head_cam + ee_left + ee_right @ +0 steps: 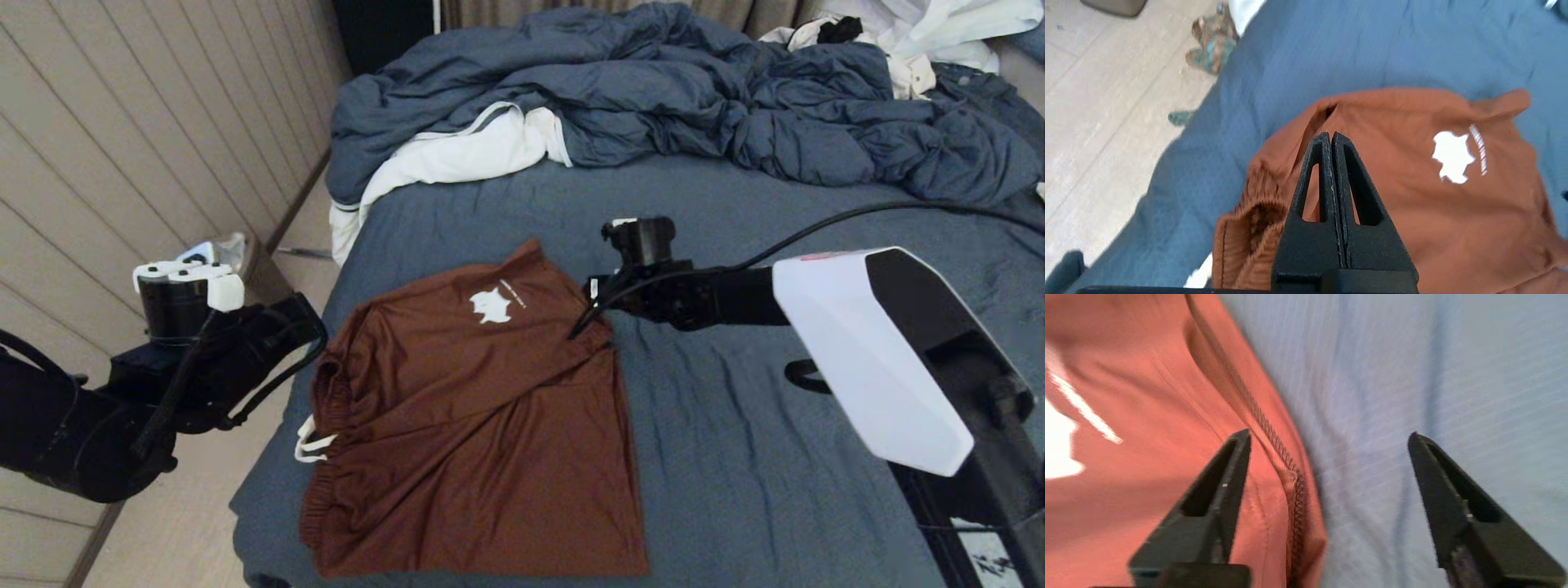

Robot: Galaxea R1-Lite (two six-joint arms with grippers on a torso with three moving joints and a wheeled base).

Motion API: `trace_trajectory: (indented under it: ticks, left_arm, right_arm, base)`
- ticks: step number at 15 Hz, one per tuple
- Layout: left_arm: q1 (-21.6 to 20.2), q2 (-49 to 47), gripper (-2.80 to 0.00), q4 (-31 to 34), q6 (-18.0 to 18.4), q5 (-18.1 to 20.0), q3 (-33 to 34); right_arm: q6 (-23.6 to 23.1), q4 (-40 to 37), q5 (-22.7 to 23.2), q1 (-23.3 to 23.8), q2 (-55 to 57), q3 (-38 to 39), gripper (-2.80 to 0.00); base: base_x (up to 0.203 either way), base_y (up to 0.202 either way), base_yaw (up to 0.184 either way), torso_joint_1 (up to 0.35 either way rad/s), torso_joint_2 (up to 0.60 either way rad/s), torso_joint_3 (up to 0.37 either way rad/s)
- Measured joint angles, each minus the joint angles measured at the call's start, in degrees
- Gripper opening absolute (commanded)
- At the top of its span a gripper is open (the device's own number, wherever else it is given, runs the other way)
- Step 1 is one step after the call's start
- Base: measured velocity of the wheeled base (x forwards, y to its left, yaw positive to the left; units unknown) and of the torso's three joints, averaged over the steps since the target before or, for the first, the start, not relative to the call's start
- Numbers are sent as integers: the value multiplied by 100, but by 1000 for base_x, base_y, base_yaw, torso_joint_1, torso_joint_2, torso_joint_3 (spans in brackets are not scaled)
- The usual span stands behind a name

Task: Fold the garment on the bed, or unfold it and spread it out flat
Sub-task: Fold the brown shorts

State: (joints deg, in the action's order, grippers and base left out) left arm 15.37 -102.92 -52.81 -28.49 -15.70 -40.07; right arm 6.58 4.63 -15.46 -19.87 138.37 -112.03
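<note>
The garment point(473, 416), rust-brown shorts, lies on the bed point(775, 408) near its front left corner. Its gathered waistband point(326, 392) and white drawstring point(310, 445) face left, and the white logo point(491, 306) faces up. My right gripper point(592, 318) hangs over the shorts' far right edge. It is open and empty, one finger point(1237, 457) above the stitched hem point(1286, 465) and the other finger point(1429, 465) above bare sheet point(1412, 355). My left gripper point(1331, 134) is shut on nothing. It hovers beside the bed's left edge, pointing at the waistband point(1261, 192).
A rumpled blue duvet point(694, 90) with a white lining point(457, 155) fills the far half of the bed. White clothes point(922, 33) lie at the back right. A panelled wall point(122, 122) and floor point(204, 506) run along the left. A black cable point(857, 216) trails from the right arm.
</note>
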Motion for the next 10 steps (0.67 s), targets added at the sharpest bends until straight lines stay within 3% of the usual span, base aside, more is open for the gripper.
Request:
trace_trajectory:
  ticks: [5,10]
  left_arm:
    - [-130,968,-280,952,47,388,-60]
    - [-597,2825,-280,2232,666,547,-55]
  right_arm:
    - [41,-185,-2,-7,-1327,1125,-280]
    - [55,-220,-8,-3,-3448,3001,-280]
  base:
    - [0,0,0,0,0,0]
    - [0,0,0,0,0,0]
